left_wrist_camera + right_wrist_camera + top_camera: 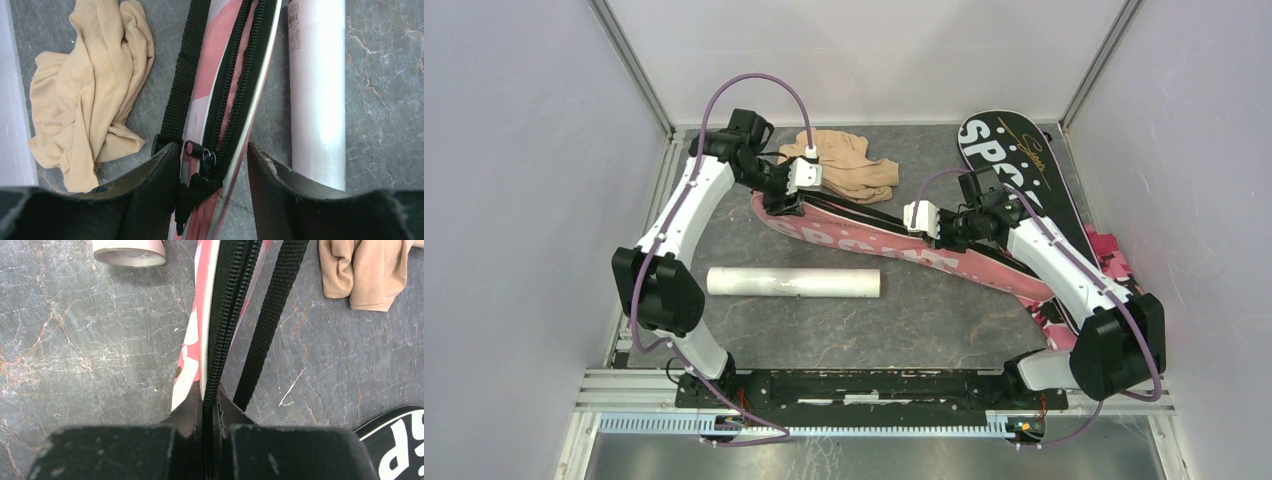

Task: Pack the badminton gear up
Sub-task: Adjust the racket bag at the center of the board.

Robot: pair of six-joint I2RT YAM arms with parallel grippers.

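Pink cover [879, 240]: lies slantwise mid-table, between tube [792, 282] and black cover [1014, 165]; my right arm hides its right end.
Right gripper [210, 402]: pressed together on the cover's zip edge.
Left gripper [214, 150]: spread, straddling the zip pull [200, 151]; I cannot tell if it touches.
Contents: hidden from me.

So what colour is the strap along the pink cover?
Black woven webbing. The strap on the pink cover shows best in the left wrist view.

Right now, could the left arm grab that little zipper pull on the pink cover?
Probably yes. The left gripper stands open astride the zipper pull on the pink cover; only its black strap lies close by. The right gripper pinches the cover's zipper edge farther along.
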